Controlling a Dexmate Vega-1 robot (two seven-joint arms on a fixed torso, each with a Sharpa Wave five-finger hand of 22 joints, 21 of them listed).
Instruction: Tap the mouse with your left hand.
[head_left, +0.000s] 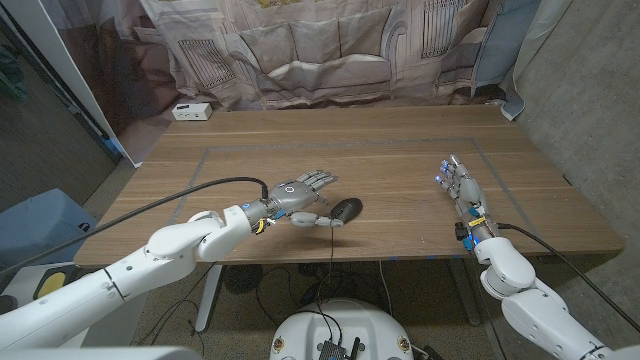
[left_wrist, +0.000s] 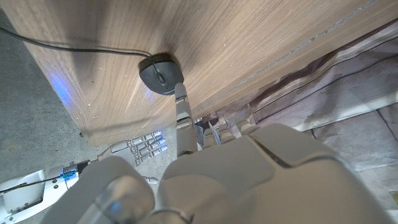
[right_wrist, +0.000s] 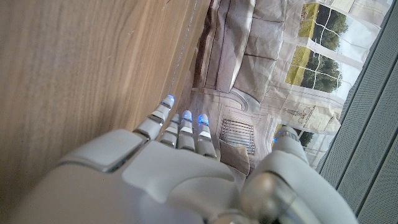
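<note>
Left hand (head_left: 300, 195), fingers spread, holds nothing beside mouse (head_left: 346, 209), held nearly crosswise.

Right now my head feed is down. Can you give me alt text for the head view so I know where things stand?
The left hand reaches over the wooden table with one finger extended toward the black mouse, still well above it. The mouse lies near the table's front edge, its cable dropping over it. The right hand is above the table at the right, fingers together, holding nothing.

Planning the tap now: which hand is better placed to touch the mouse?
Left. The left hand is right beside the mouse, one finger still well above it; the right hand stands far across the table.
</note>
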